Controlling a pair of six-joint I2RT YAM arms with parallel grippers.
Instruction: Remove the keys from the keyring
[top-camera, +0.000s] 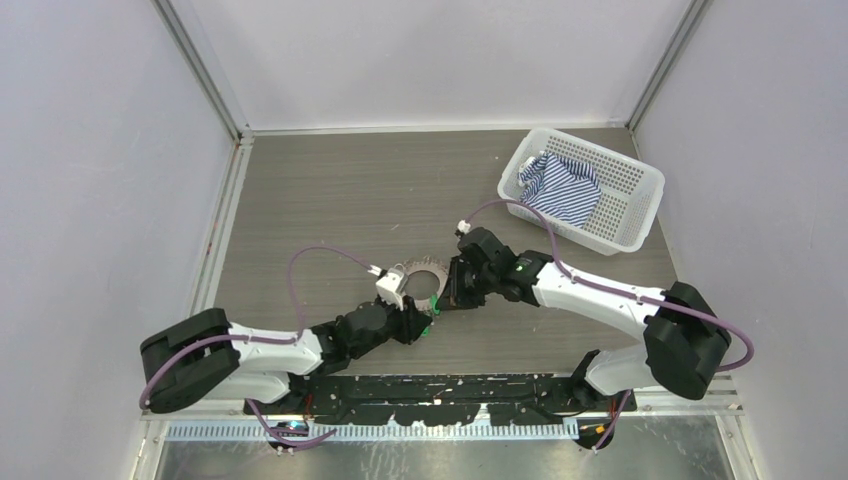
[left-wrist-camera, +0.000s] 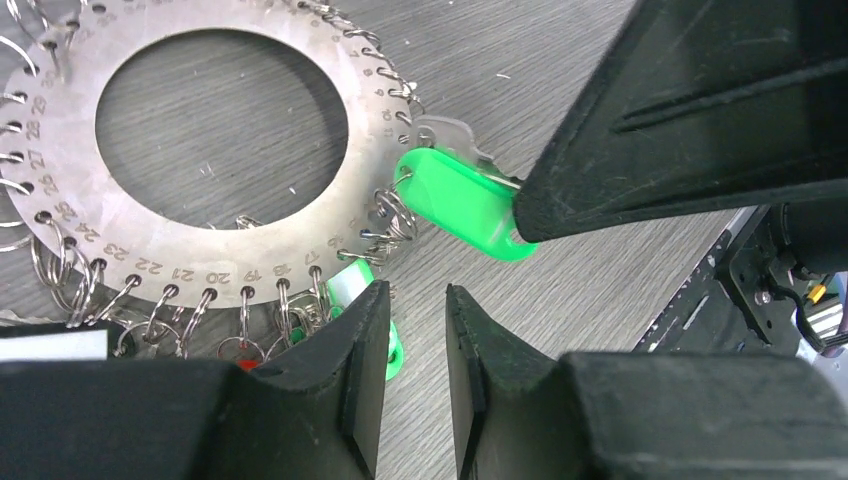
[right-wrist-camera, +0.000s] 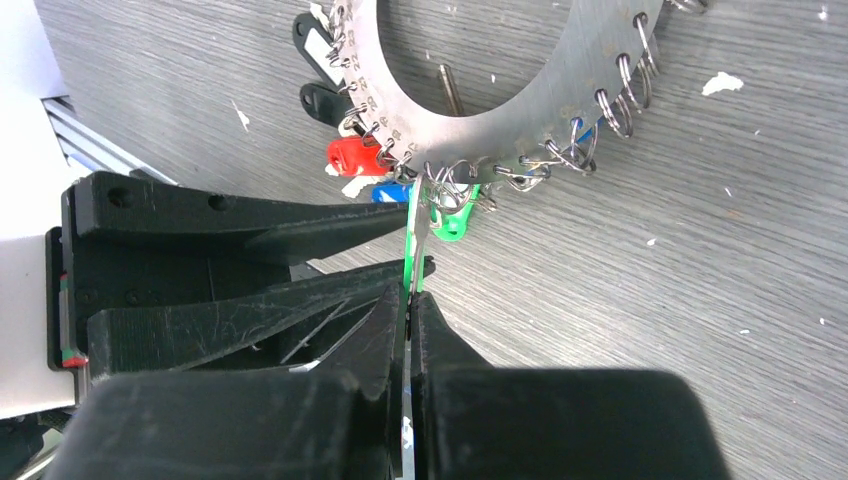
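The keyring is a flat grey disc with numbered holes and small wire rings; it lies on the table between both grippers and also shows in the right wrist view. My right gripper is shut on a green-tagged key, which still hangs from a wire ring on the disc's rim. My left gripper is open a narrow gap just beside the rim, with nothing between its fingers; a second green tag lies partly under its left finger. Red, blue and black keys hang on the rim.
A white perforated basket holding a striped cloth stands at the back right. Grey walls close the table on three sides. The arm bases and a black rail run along the near edge.
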